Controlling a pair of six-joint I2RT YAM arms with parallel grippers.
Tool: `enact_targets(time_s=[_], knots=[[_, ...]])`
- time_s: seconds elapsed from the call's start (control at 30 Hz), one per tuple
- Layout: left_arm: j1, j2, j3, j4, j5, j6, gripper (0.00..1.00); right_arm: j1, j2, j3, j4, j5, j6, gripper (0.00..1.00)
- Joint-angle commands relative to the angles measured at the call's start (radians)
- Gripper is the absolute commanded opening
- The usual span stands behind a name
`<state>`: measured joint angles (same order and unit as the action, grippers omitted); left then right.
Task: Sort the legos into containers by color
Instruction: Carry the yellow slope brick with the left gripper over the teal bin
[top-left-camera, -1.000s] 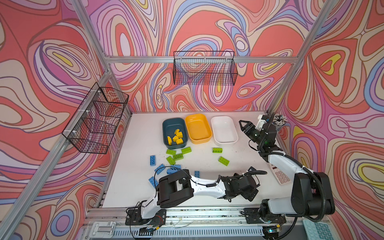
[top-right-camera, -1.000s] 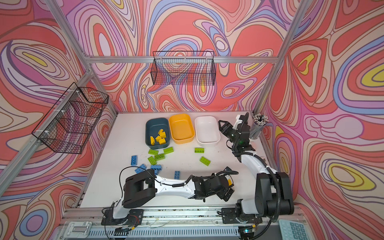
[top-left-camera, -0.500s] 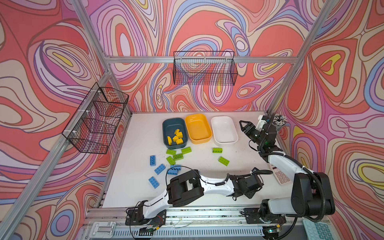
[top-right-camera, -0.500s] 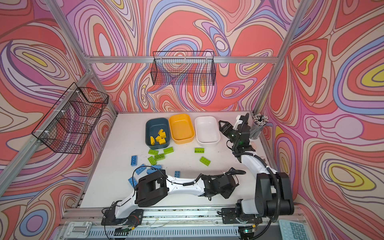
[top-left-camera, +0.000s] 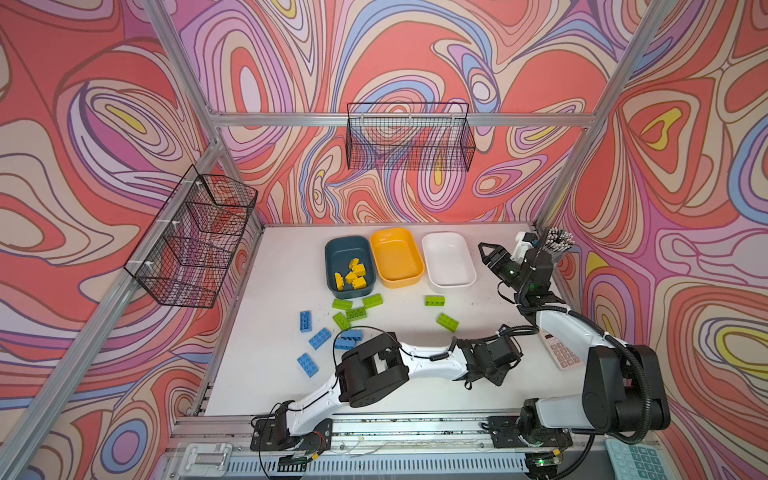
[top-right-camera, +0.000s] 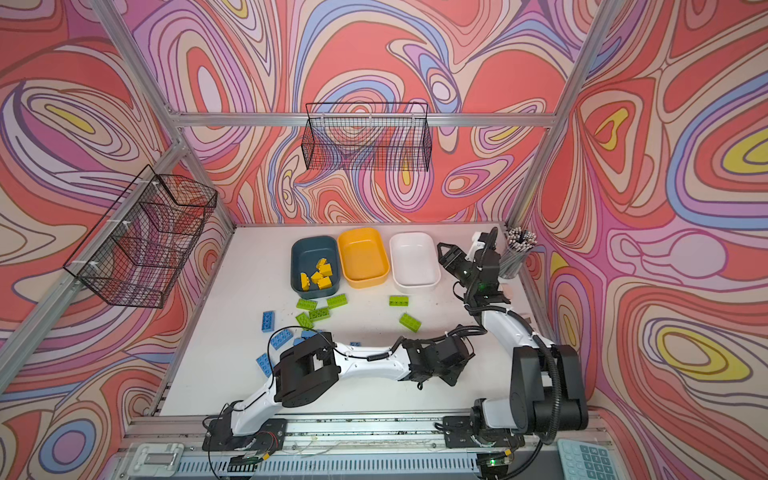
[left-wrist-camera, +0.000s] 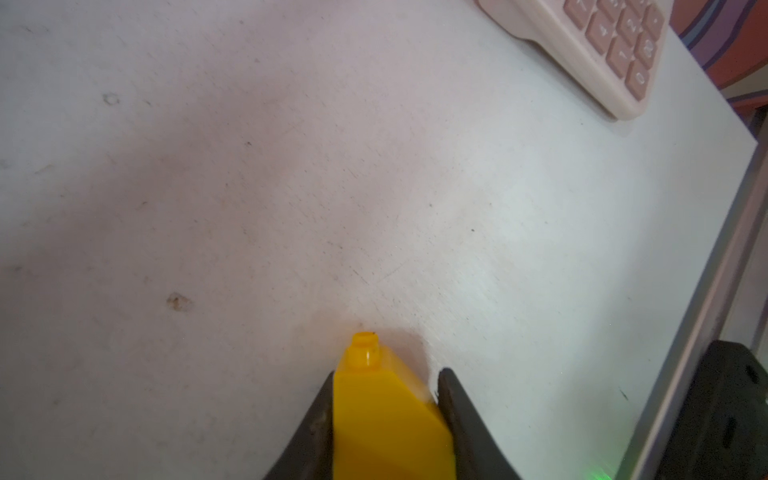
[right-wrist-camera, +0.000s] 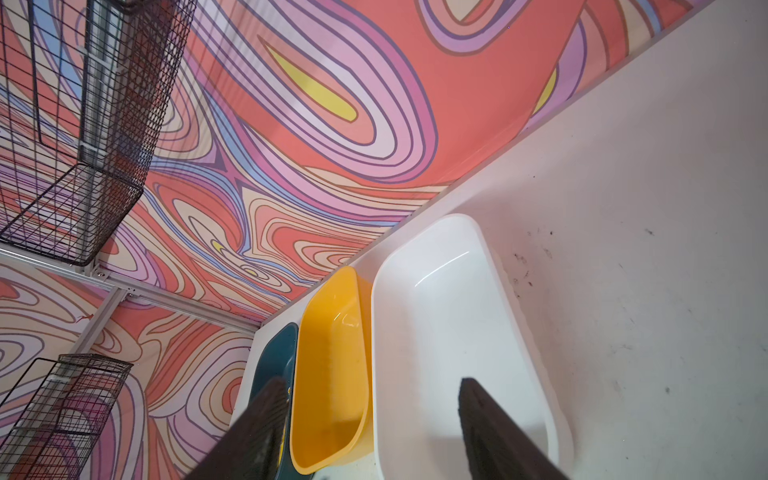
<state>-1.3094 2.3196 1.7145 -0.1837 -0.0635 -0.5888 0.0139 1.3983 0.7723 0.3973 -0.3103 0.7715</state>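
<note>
My left gripper (left-wrist-camera: 386, 374) is shut on a yellow wedge-shaped lego (left-wrist-camera: 386, 424), low over the table near its front right; in both top views the gripper (top-left-camera: 484, 376) (top-right-camera: 432, 376) hides that lego. Several yellow legos (top-left-camera: 353, 276) lie in the dark teal container (top-left-camera: 347, 242). The yellow-orange container (top-left-camera: 397, 257) and the white container (top-left-camera: 449, 259) hold nothing. Green legos (top-left-camera: 372, 300) (top-left-camera: 447, 322) and blue legos (top-left-camera: 306, 321) (top-left-camera: 307, 365) lie loose on the table. My right gripper (top-left-camera: 488, 253) (right-wrist-camera: 372, 382) hangs open just right of the white container (right-wrist-camera: 436, 299).
A pink calculator (top-left-camera: 559, 351) (left-wrist-camera: 602, 45) lies right of my left gripper, near the table's right edge. A grey pen cup (top-left-camera: 557, 245) stands in the back right corner. Black wire baskets (top-left-camera: 409, 137) (top-left-camera: 195, 237) hang on the walls.
My left gripper's jaws have closed on the yellow lego, and that arm's elbow has swung to the right. The right arm has not moved.
</note>
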Motion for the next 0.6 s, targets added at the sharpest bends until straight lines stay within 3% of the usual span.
enact_targets(time_s=[0.0,0.17,0.57], knots=[[-0.004,0.004,-0.034,-0.020,0.011,-0.020,0.34,-0.007,-0.016,-0.014,0.021,0.010,-0.006,0.69],[0.008,-0.057,-0.090,-0.006,-0.022,-0.019,0.34,-0.007,-0.022,-0.016,0.020,0.011,-0.008,0.69],[0.170,-0.399,-0.362,0.036,-0.099,0.011,0.35,-0.006,-0.002,-0.038,0.067,-0.026,0.029,0.69]])
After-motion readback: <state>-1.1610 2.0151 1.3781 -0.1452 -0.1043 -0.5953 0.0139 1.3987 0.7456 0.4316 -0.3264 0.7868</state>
